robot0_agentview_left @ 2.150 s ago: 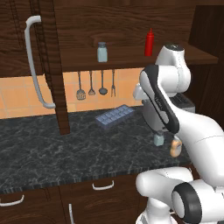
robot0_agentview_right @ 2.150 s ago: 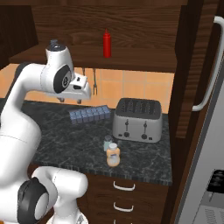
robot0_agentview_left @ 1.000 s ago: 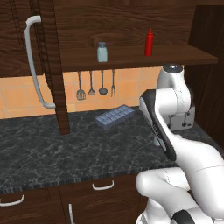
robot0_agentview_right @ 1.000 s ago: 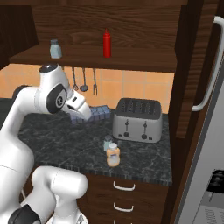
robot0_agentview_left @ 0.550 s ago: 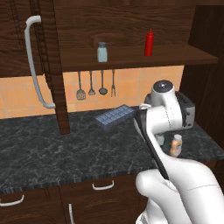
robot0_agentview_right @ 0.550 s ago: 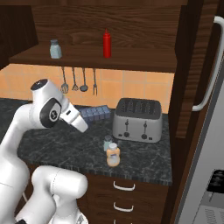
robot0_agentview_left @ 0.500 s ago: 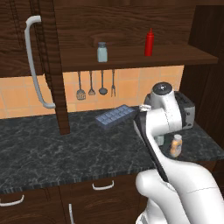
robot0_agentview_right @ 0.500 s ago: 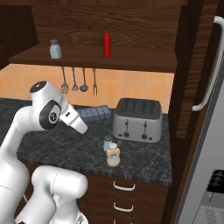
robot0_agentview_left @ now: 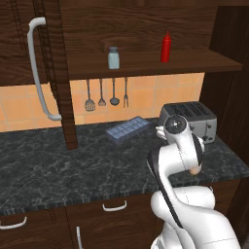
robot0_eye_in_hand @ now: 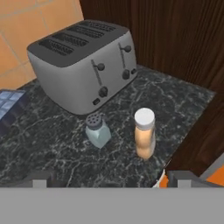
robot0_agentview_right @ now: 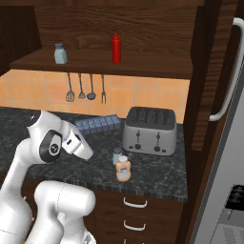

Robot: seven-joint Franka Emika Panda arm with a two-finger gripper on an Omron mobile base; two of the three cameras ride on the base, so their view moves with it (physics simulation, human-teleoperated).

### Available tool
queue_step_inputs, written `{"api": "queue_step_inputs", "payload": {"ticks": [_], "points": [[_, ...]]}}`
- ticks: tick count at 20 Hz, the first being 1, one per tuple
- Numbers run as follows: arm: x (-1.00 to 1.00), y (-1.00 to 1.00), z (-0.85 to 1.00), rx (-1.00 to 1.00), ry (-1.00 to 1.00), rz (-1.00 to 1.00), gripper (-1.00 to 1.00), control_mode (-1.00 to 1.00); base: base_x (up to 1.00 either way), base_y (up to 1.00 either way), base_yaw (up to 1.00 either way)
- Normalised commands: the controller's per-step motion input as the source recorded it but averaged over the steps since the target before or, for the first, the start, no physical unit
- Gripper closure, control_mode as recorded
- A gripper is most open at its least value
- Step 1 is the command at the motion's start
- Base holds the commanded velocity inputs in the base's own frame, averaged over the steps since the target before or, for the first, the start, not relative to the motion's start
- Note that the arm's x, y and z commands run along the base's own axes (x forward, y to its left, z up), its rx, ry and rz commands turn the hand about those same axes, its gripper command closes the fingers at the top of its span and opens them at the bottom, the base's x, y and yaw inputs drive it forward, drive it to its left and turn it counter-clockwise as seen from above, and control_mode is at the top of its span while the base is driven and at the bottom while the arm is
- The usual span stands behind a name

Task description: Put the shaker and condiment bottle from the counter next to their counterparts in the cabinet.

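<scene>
Left base view: twin shaker (robot0_agentview_left: 113, 58) and red bottle (robot0_agentview_left: 166, 47) stand apart on the cabinet (robot0_agentview_left: 146, 29) shelf; the toaster (robot0_agentview_left: 190, 119) sits on the counter (robot0_agentview_left: 58, 165) behind the arm.
Right base view: shaker (robot0_agentview_right: 117, 155) and bottle (robot0_agentview_right: 123, 168) stand close together near the counter's front edge, before the toaster.
Hand view: gripper (robot0_eye_in_hand: 107, 179) jaws spread wide, holding nothing, above shaker and bottle; shaker left of bottle, slightly apart, both upright.
</scene>
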Motion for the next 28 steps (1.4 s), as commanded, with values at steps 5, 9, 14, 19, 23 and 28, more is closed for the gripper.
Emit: {"api": "queue_step_inputs", "payload": {"ticks": [5, 9, 14, 19, 23, 28], "points": [[-0.13, -0.13, -0.35, -0.04, -0.06, -0.10, -1.00, -1.00, 0.00, 0.00, 0.00], [-0.19, -0.10, -0.31, -0.02, 0.00, -0.09, -1.00, -1.00, 0.00, 0.00, 0.00], [-0.15, -0.02, -0.26, -0.09, 0.00, -0.05, -1.00, -1.00, 0.00, 0.00, 0.00], [-0.12, -0.01, -0.28, -0.11, 0.00, -0.04, -1.00, -1.00, 0.00, 0.00, 0.00], [-0.04, -0.28, -0.25, -0.03, -0.01, 0.00, -1.00, -1.00, 0.00, 0.00, 0.00], [-0.09, -0.35, -0.35, -0.02, -0.05, 0.00, -1.00, -1.00, 0.00, 0.00, 0.00]]}}
